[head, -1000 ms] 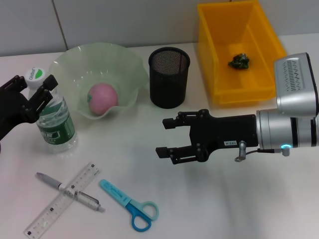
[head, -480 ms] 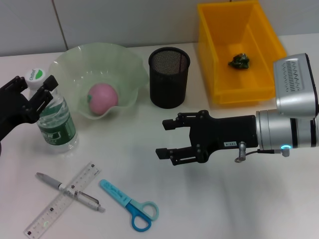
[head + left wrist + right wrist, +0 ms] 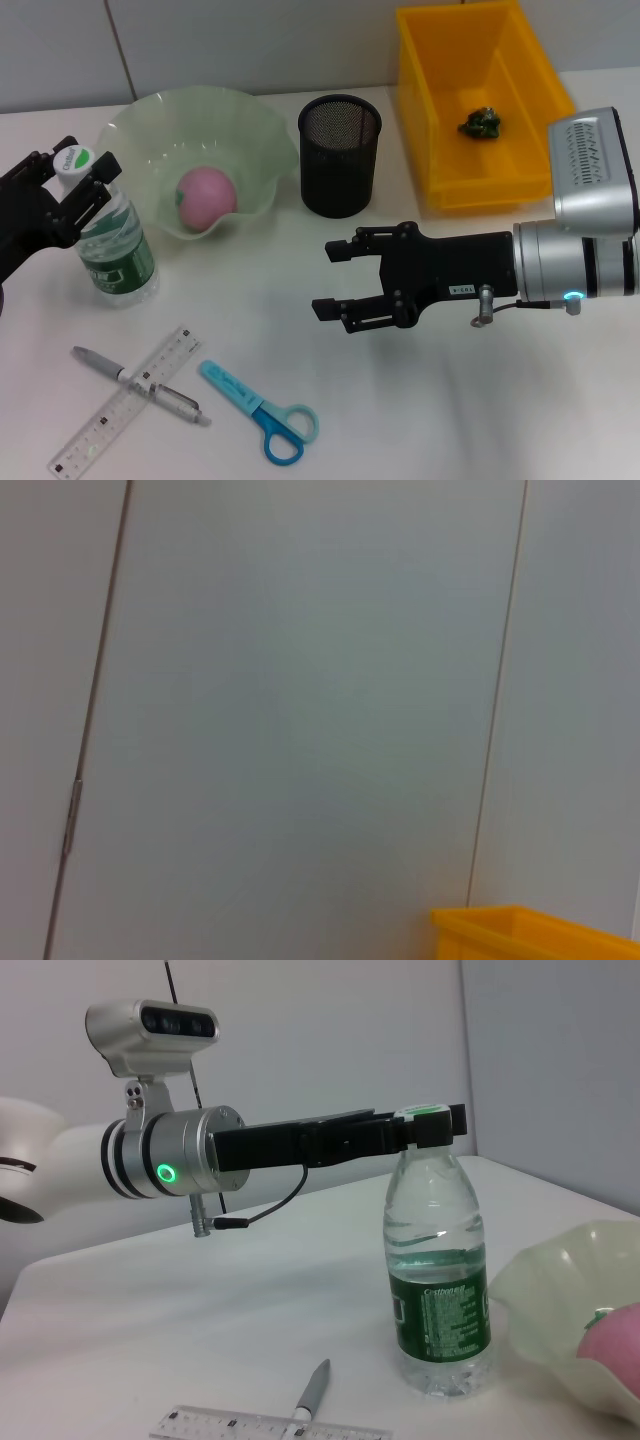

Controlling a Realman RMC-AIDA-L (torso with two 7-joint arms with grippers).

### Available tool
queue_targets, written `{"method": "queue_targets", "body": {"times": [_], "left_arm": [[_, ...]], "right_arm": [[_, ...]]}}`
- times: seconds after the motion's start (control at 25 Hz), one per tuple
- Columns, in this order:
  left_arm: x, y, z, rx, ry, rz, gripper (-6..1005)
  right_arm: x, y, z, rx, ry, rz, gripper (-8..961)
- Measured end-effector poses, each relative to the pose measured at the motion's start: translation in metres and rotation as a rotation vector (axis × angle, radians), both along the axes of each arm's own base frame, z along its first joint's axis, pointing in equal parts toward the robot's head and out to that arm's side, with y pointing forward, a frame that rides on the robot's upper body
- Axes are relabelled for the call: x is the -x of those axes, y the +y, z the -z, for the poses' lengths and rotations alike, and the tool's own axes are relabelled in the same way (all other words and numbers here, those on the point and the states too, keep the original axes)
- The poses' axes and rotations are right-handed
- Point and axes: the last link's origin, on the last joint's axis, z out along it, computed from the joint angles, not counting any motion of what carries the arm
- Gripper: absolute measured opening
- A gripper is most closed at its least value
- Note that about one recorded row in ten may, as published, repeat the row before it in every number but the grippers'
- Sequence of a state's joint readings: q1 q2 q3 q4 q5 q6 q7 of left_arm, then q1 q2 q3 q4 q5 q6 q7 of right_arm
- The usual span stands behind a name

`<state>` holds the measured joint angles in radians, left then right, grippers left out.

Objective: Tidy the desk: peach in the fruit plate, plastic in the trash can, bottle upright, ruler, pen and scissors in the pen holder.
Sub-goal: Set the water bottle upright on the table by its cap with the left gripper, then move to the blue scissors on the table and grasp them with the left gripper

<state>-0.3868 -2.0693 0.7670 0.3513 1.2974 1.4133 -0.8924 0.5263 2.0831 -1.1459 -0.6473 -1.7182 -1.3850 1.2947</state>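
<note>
Since a second ago the bottle (image 3: pixel 112 235) has barely moved, and your left tool (image 3: pixel 62 193) has only opened a little; the right arm has not moved at all.

Nearest you, the ruler (image 3: pixel 125 400), pen (image 3: pixel 138 384) and scissors (image 3: pixel 264 414) lie flat on the surface (image 3: pixel 450 410), with the pen crossing over the ruler. Picking either one could drag the other along or flick it off the edge, so take the pen first.

Your right tool (image 3: pixel 337 277) hangs over the middle of the surface with its fingers spread and nothing between them. It is well apart from everything, so it poses little risk until you send it down.

At the left, the fingers of your left tool are opening around the bottle's cap. The bottle's base appears to be on the surface, but you cannot confirm it sits flat. If you release while it tilts, or pull back with a finger catching the cap, it will topple toward the fruit plate (image 3: pixel 255 130).

Farther back, the peach (image 3: pixel 206 196) sits in the fruit plate, the pen holder (image 3: pixel 340 155) stands empty, and the plastic (image 3: pixel 481 122) already lies in the trash can (image 3: pixel 420 120).
</note>
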Motion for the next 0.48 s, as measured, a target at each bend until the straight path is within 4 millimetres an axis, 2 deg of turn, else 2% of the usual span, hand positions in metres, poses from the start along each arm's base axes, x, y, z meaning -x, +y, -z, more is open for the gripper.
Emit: {"method": "queue_targets", "body": {"times": [0.48], "left_arm": [[0.0006, -0.0042, -0.0057, 0.003, -0.026, 0.009, 692]], "right_arm": [[0.0001, 0.0, -0.0001, 0.0, 0.001, 0.0, 766]]}}
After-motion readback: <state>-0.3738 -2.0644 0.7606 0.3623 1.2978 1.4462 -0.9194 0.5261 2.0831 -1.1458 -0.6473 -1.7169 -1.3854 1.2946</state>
